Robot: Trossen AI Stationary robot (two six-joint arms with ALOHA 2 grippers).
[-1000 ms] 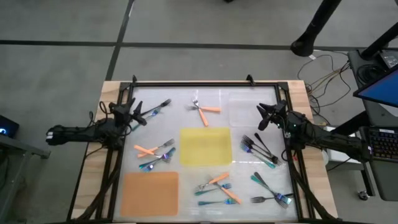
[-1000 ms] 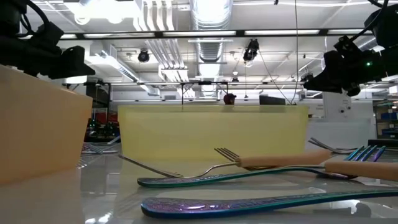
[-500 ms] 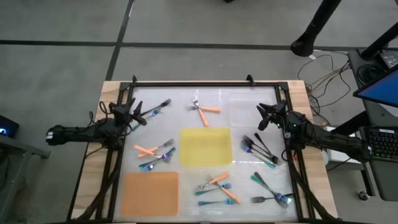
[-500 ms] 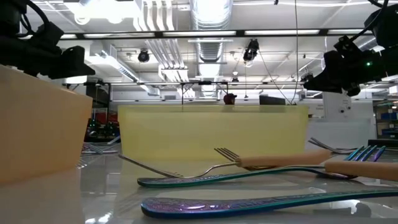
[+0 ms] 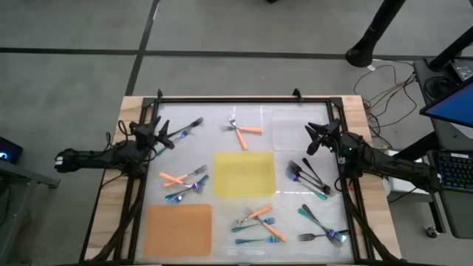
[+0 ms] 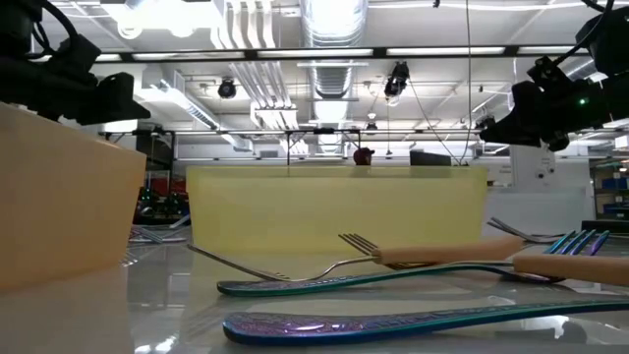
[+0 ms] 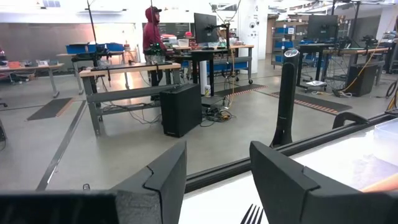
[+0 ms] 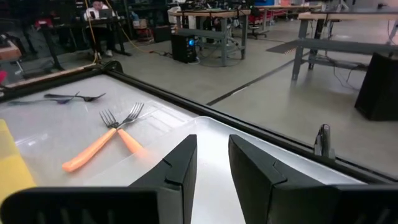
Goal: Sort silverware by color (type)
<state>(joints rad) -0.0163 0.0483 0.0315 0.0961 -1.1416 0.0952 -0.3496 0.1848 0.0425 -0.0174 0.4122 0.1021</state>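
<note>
Left gripper (image 5: 164, 136) and right gripper (image 5: 316, 138) hover parted, empty, near far rim; two orange-handled forks (image 5: 242, 131) crossed between.

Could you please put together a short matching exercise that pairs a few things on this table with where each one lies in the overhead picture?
Things:
1. Yellow bin
2. Orange bin
3. Two crossed orange-handled forks with silver heads
4. Cluster of dark grey metal forks

Places:
A. Near left corner of the table
B. Far side, beyond the yellow bin
C. Middle of the table
D. Right of the yellow bin, near the right gripper

Pairs: 1-C, 2-A, 3-B, 4-D
</note>
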